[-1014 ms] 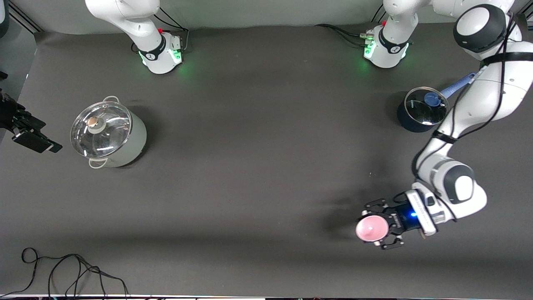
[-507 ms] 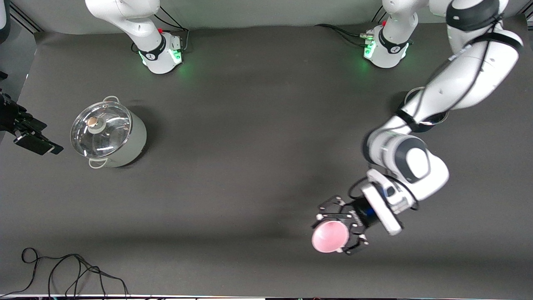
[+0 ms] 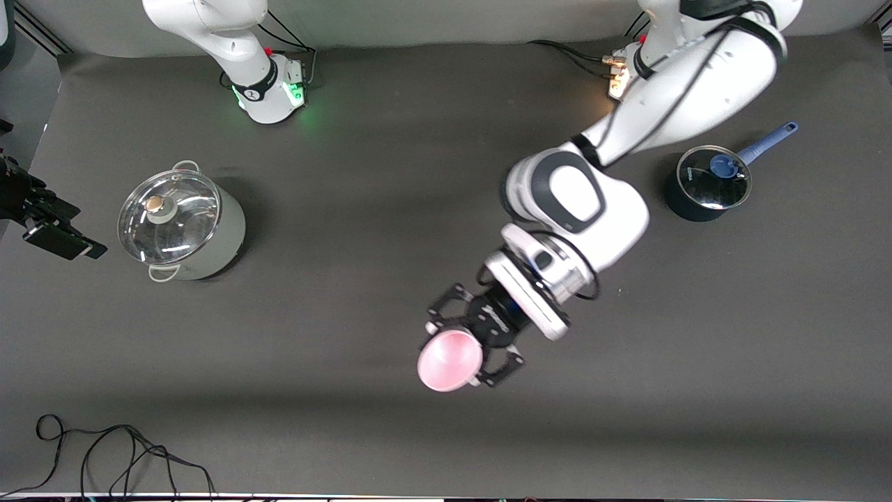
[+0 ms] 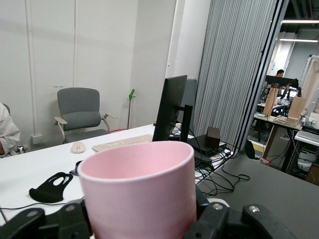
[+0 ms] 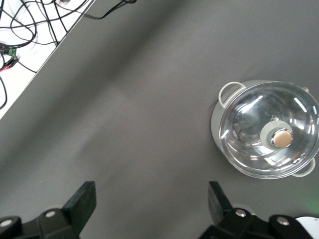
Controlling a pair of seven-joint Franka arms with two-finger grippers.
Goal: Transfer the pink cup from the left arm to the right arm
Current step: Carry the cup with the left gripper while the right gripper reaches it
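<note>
The left gripper [image 3: 465, 348] holds the pink cup [image 3: 450, 360] above the middle of the desk [image 3: 348, 209], its fingers [image 3: 503, 367] pinching the cup wall, mouth turned toward the front camera. The right gripper [image 5: 149, 209] waits at its own end of the desk, above bare surface near the lidded grey pot [image 3: 182, 225], fingers spread wide. Risk: a tapered, smooth wall may slip if the left fingers release before the right fingers have closed on it.

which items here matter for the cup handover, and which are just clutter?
In play:
- pink cup, held upright in the air by the shut left gripper over the table's middle
- right gripper, open, waiting at its own end of the table

Lying about:
- large lidded pot
- small blue saucepan
- black cable
</note>
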